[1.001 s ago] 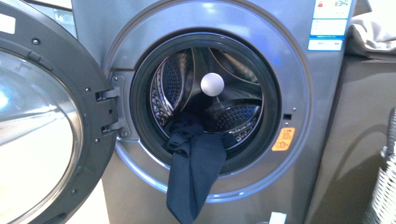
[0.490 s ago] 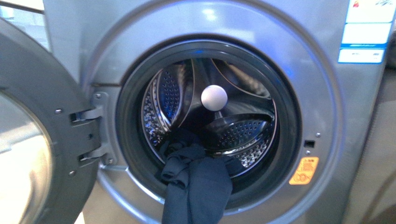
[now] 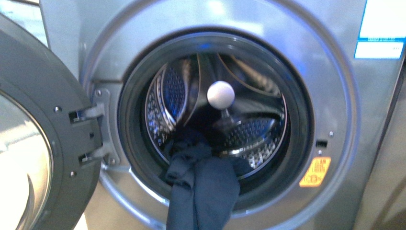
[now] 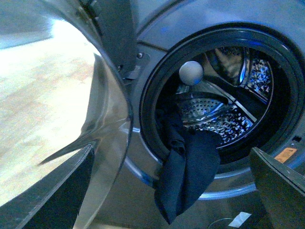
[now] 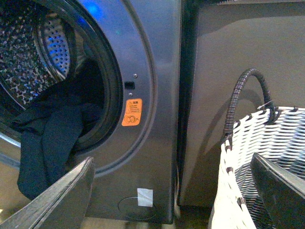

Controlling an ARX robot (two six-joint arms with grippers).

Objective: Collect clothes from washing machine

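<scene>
Filling our forward view is the grey metallic front-loading washing machine point(image 3: 311, 28), its round glass porthole door point(image 3: 28, 158) swung open on the left. The limp dark navy garment point(image 3: 203, 191) hangs half out over the opening's rim, its top bunched inside the perforated steel drum point(image 3: 249, 139). Our left gripper point(image 4: 171, 148) and right gripper point(image 5: 172, 157) both stand wide and empty, short of the cloth; we judge that pinching one loose fold could let it slip to the floor, and the blurred drum perhaps hides cloth that could snag.
</scene>
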